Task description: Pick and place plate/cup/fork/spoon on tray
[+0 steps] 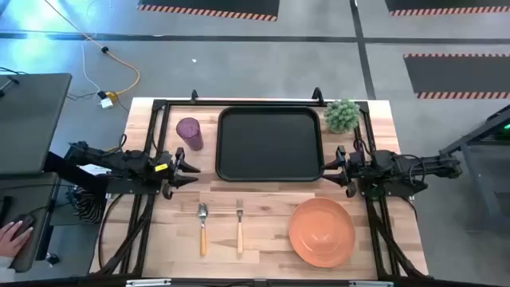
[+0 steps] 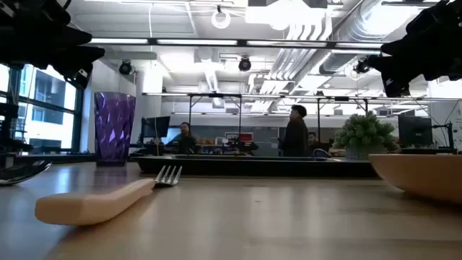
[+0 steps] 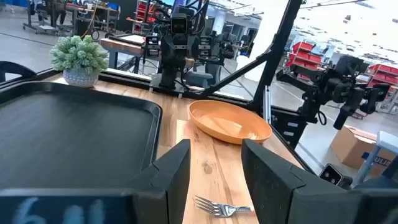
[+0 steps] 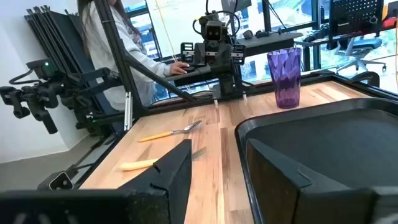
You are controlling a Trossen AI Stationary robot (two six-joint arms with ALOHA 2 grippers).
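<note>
The black tray (image 1: 269,144) lies at the table's far middle. The purple cup (image 1: 189,133) stands upright to its left. The spoon (image 1: 202,226) and the fork (image 1: 239,226) lie side by side near the front edge, handles toward the front. The orange plate (image 1: 321,231) lies flat at the front right. My left gripper (image 1: 191,170) is open and empty at the tray's left edge, above the table. My right gripper (image 1: 332,169) is open and empty at the tray's right front corner.
A small green plant in a pot (image 1: 343,115) stands at the tray's far right corner. A black frame (image 1: 159,108) runs along the table's far and side edges. A person's hand (image 1: 12,235) shows off the table at the left.
</note>
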